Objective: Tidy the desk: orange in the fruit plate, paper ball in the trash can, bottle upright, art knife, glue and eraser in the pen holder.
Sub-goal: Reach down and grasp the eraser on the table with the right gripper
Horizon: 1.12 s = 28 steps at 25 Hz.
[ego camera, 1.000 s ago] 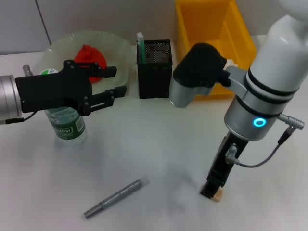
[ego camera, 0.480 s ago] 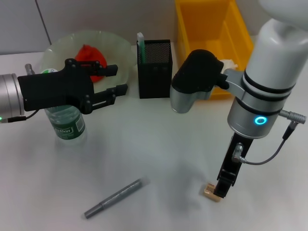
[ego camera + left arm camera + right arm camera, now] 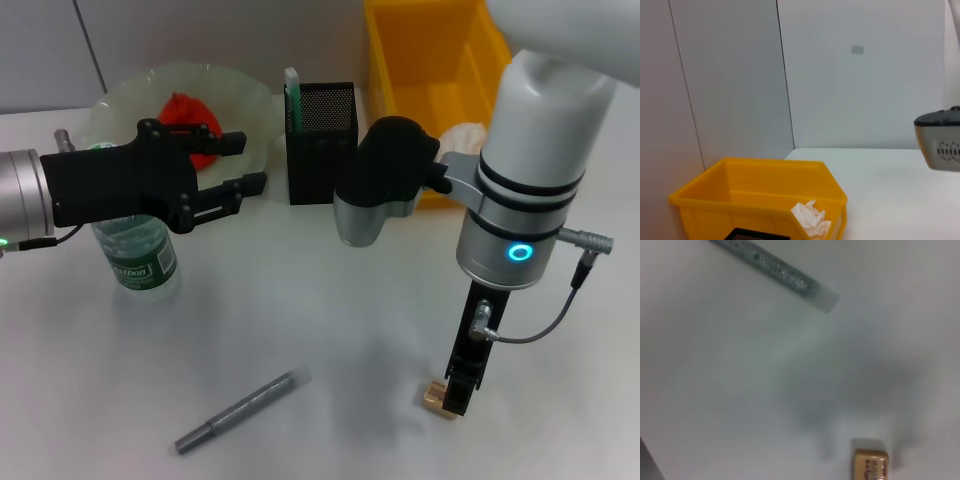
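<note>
The tan eraser (image 3: 433,397) (image 3: 871,464) lies on the white desk (image 3: 330,300) near the front. My right gripper (image 3: 460,392) points straight down, right beside it. The grey glue (image 3: 240,410) (image 3: 775,267) lies flat to the left. My left gripper (image 3: 240,165) hovers open and empty in front of the fruit plate (image 3: 245,95), which holds the orange (image 3: 185,110). The bottle (image 3: 138,255) stands upright, partly behind that gripper. The art knife (image 3: 292,85) stands in the pen holder (image 3: 322,145). The paper ball (image 3: 465,135) (image 3: 810,220) lies in the trash can (image 3: 440,50) (image 3: 755,190).
The right arm's grey and black elbow (image 3: 380,180) hangs over the desk in front of the pen holder and the trash can, and shows in the left wrist view too (image 3: 940,140). A grey wall stands behind the desk.
The right arm's elbow has swung left. Its gripper has shifted a little to the right, so the eraser now shows at its left side. The left arm has barely moved.
</note>
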Tool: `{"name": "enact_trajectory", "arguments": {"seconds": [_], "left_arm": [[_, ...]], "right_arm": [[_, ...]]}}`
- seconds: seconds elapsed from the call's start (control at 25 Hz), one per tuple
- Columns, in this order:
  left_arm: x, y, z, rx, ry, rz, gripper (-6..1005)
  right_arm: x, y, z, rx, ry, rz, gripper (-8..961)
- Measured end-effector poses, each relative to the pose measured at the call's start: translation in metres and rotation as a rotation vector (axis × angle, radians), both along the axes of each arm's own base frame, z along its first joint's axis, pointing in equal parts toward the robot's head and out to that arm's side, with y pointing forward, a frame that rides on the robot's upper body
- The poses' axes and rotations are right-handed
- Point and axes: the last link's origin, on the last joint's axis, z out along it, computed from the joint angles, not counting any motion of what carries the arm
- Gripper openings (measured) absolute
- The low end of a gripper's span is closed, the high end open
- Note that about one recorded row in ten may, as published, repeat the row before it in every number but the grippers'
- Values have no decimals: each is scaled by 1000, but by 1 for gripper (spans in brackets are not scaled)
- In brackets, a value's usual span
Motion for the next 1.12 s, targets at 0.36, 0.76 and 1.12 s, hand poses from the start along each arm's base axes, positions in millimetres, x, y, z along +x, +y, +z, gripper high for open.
{"name": "enact_trajectory", "arguments": {"seconds": [0.36, 0.76, 1.12], "left_arm": [[1, 1, -1, -4, -1, -1, 473], [2, 0, -3, -12, 3, -4, 472], [2, 0, -3, -12, 3, -5, 472]], "right_arm": [[-2, 0, -11, -22, 23, 18, 514], [-2, -1, -18, -18, 18, 15, 514], [4, -2, -21, -19, -13, 17, 513]]}}
